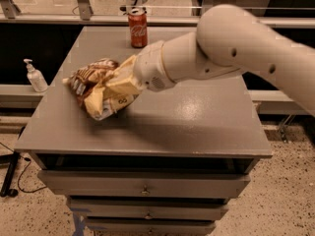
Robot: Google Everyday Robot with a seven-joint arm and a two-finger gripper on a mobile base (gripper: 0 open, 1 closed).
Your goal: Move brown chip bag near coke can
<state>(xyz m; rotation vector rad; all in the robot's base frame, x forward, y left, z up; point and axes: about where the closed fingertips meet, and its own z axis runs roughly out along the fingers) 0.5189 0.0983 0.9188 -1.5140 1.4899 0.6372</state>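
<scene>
Only 1 view. The camera is high in front of the bench [197, 124], looks down toward its back edge, fairly near; both front corners show. The gripper [132, 77] is near the left edge.

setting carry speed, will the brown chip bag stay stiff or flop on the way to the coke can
Probably floppy: the brown chip bag is creased and folded where the gripper meets its right end. Likely light for its size, since its thin skin looks so crumpled. It may sag or swing, not roll.
</scene>
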